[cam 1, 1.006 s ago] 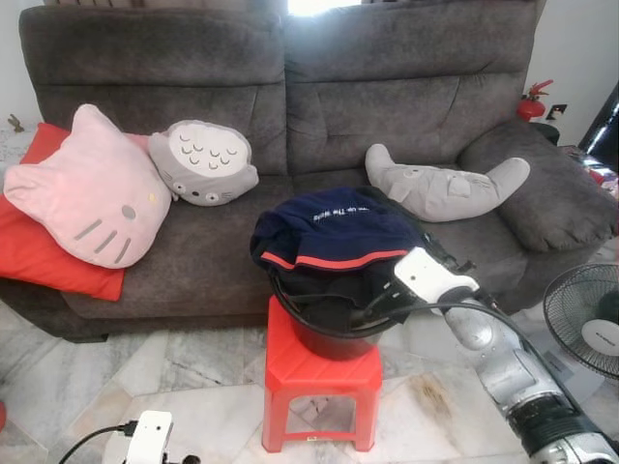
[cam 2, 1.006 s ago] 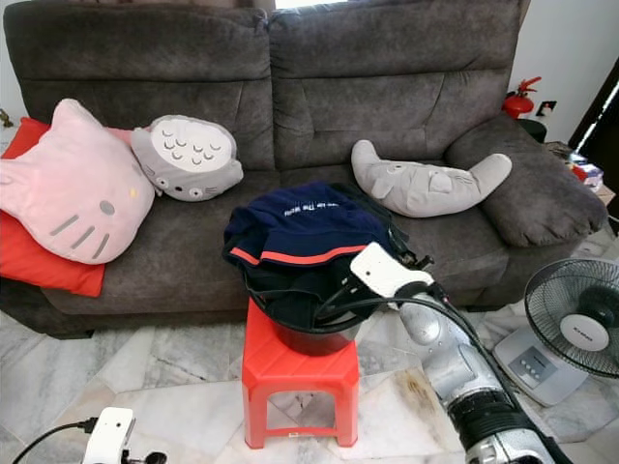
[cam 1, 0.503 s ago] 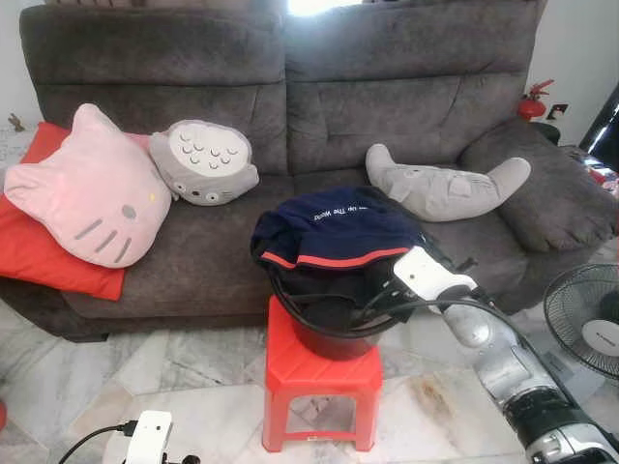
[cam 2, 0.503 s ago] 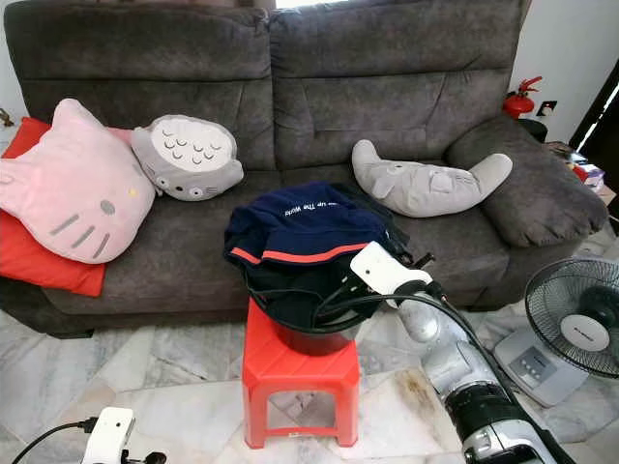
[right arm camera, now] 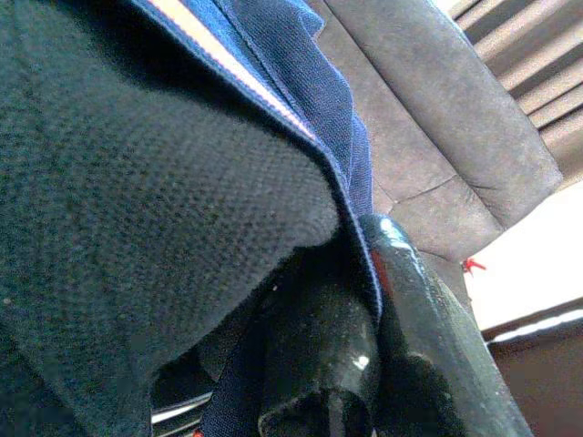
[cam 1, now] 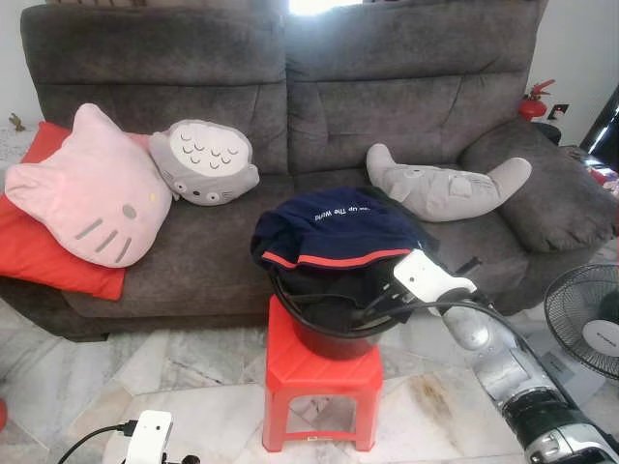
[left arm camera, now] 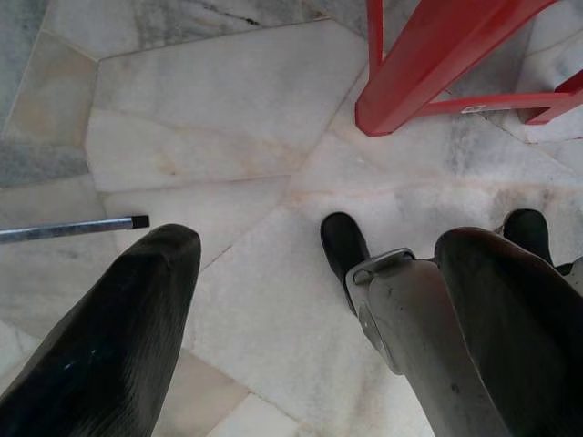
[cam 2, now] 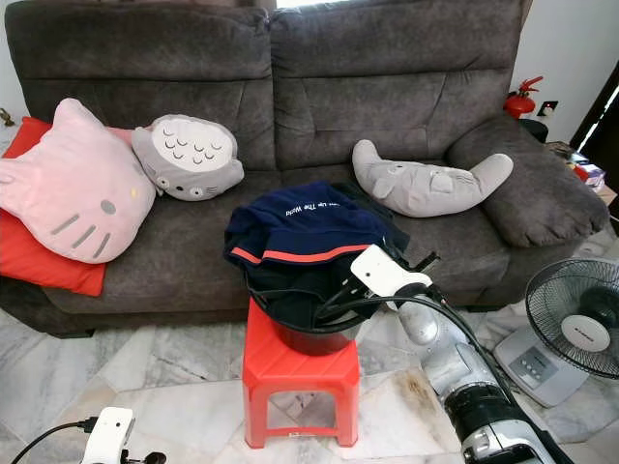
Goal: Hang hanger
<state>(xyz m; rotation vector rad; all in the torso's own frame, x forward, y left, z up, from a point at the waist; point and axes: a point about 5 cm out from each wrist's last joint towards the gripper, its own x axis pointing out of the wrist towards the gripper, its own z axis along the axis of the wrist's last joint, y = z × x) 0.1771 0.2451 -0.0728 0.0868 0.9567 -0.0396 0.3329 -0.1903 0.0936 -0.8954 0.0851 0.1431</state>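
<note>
The right gripper is pinching the edge of the navy shirt at the rim of the bucket on the red stool; whether its fingers are gripping the hanger, I cannot tell. Probably it should be lifting slowly, keeping cloth from snagging. Left gripper is hanging idle, fingers wide.

Right arm: silver metal segments, ribbed black collar near elbow, white wrist housing, black cable looping alongside. Right claw: long black fingers. Left claw: two broad glossy black fingers, scuffed grey metal part between. Left wrist housing: white, black cable attached.
</note>
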